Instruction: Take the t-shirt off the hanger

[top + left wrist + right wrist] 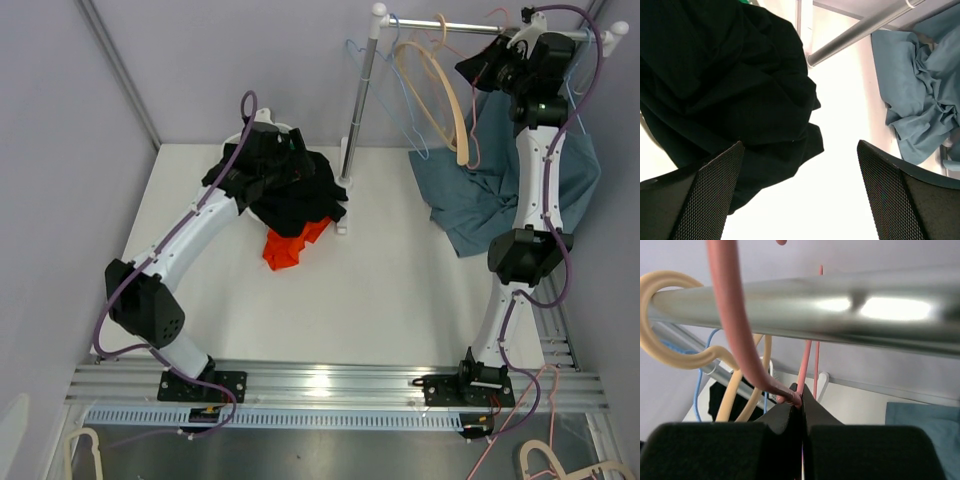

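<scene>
A black t-shirt (300,195) lies crumpled over a white basket on the white table (380,290), free of any hanger. My left gripper (800,150) hovers open just over its edge, with nothing between the mesh pads (715,190); in the left wrist view the black t-shirt (730,75) fills the upper left. At the rail (480,28) my right gripper (492,62) is shut on a pink hanger (735,325). That hanger's hook curves over the rail (790,300), and its neck is pinched in my right gripper (802,397).
A teal garment (480,195) is heaped at the right, partly behind the right arm. An orange garment (290,245) pokes out under the black one. Cream (445,90) and blue (405,110) hangers hang on the rail. The rack post (360,100) stands beside the black pile.
</scene>
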`<state>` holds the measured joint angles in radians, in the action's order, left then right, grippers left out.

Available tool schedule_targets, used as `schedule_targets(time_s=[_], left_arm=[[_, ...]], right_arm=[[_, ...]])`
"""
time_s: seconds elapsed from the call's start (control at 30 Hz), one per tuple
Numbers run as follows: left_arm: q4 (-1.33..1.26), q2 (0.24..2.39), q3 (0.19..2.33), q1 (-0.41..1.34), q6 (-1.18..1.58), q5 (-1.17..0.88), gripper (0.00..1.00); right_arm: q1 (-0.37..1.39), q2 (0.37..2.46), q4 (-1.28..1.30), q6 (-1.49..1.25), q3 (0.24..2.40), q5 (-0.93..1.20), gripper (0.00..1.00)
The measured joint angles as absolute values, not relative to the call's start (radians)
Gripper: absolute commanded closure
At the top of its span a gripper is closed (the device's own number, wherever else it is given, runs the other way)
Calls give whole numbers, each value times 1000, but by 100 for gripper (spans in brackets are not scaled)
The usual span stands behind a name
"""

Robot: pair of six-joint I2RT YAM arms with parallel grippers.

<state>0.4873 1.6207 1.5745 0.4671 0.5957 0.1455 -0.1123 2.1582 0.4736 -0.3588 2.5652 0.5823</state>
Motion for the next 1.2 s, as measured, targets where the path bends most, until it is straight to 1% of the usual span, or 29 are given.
schedule_targets(time_s=[0.07,0.1,0.17,0.2,0.23,0.27,0.33,0.37,0.43,0.6,0.8,0.93,1.1,1.2], left_arm=[[492,1621,1575,475,589,157,0],[492,1621,1575,482,582,164,1],[493,1621,1575,508,566,187,0],[496,1621,1578,524,559,196,0],[497,1621,1581,544,551,209,0],[498,1621,1586,559,546,214,1],[499,1621,1597,590,535,228,0],[498,1621,1603,603,530,232,1],[498,1620,1613,622,519,235,1],[496,1600,1614,635,495,256,1],[491,1544,1614,663,457,278,0],[467,1507,1614,676,429,276,0],[422,1502,1638,677,397,257,1],[409,1528,1698,677,383,244,1]], right_arm=[[-111,2158,474,-352,2562,611,82],[-109,2158,477,-344,2555,620,64],[-105,2149,486,-315,2515,642,54],[-102,2143,498,-303,2496,648,45],[-102,2138,498,-289,2478,650,42],[-102,2125,513,-276,2455,652,35],[-105,2093,548,-265,2415,636,30],[-110,2069,564,-253,2389,617,26],[-123,1998,586,-231,2317,545,23],[-158,1744,594,-172,2144,311,23],[-171,1580,557,-112,2135,113,23],[-232,1605,550,-94,2180,48,23],[-291,1729,565,-81,2201,-11,23],[-310,1794,573,-76,2201,-15,23]])
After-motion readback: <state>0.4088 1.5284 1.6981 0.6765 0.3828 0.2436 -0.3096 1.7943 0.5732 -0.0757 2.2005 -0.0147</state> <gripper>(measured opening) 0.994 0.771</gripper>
